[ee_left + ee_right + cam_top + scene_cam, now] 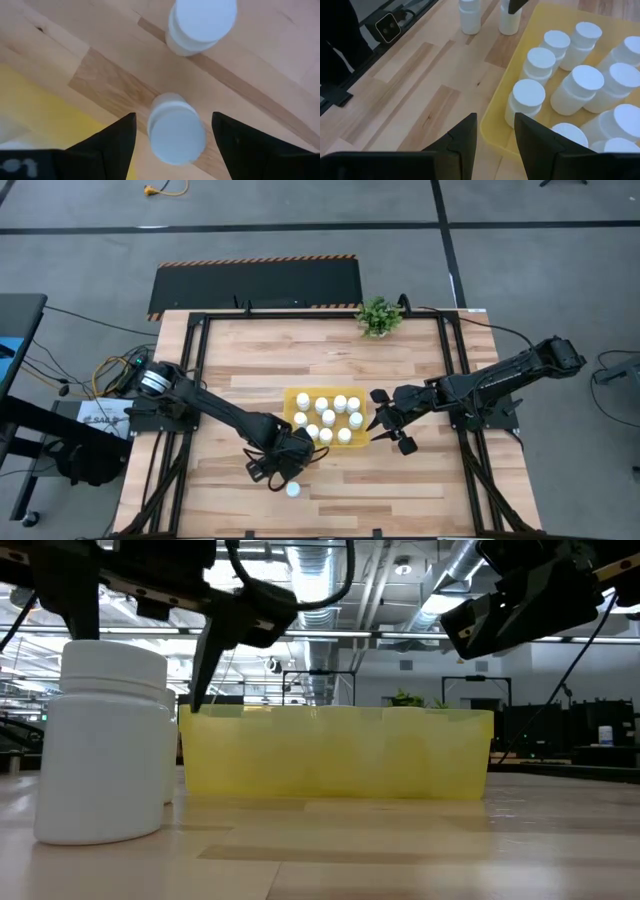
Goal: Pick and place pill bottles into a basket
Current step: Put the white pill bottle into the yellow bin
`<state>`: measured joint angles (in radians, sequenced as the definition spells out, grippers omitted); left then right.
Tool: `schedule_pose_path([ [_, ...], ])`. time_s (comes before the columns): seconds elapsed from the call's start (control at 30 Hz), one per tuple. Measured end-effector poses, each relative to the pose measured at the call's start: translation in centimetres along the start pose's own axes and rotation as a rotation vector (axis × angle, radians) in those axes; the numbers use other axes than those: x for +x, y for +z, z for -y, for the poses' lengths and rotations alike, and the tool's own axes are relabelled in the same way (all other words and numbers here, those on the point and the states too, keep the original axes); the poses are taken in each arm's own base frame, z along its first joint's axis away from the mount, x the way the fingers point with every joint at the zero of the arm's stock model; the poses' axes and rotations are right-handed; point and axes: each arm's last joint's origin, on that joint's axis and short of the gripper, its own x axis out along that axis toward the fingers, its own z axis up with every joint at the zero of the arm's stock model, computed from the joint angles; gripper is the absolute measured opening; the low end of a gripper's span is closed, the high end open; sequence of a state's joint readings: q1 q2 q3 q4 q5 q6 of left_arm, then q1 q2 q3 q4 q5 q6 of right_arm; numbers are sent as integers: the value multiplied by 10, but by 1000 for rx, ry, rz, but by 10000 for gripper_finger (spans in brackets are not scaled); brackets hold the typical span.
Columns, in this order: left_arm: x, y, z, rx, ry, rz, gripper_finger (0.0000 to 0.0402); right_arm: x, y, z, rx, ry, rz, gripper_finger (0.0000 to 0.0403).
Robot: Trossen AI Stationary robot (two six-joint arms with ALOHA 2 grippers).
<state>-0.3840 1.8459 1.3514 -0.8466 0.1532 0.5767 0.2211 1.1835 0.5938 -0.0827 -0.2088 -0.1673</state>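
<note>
The yellow basket (pixel 326 390) lies mid-table with several white pill bottles (pixel 580 85) standing upright in it. Two more bottles stand on the wood near the basket's near left corner. My left gripper (pixel 174 117) points down over one of them (pixel 176 135), open, with a finger on either side and a gap to each. The other loose bottle (pixel 293 490) stands closer to the table's near edge (pixel 200 22). My right gripper (pixel 388 423) waits at the basket's right side, over its rim (pixel 495 125), fingers a little apart with nothing between them.
A small green potted plant (pixel 378 315) stands at the far edge of the table. Black frame rails (pixel 200 360) run along the table's left and right sides. Bare wood (pixel 430 490) lies at the near right and behind the basket.
</note>
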Motion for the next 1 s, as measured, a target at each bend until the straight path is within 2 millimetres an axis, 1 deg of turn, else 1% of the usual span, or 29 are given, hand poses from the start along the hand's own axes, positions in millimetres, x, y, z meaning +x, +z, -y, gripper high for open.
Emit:
schedule_pose_path([
  [0.27, 8, -1, -2, -5, -13, -17, 248, 0, 0, 0, 0, 0, 1, 124],
  [0.43, 11, -2, -2, -5, -21, 1, 248, 0, 0, 0, 0, 0, 1, 124],
  [0.7, 10, -3, -4, -16, -27, 3, 247, 0, 0, 0, 0, 0, 1, 124],
  [0.83, 10, -4, -5, -23, -26, 1, 236, 0, 0, 0, 0, 0, 2, 124],
  [1.0, 10, -4, -5, -23, -26, 1, 209, 0, 0, 0, 0, -1, 4, 124],
])
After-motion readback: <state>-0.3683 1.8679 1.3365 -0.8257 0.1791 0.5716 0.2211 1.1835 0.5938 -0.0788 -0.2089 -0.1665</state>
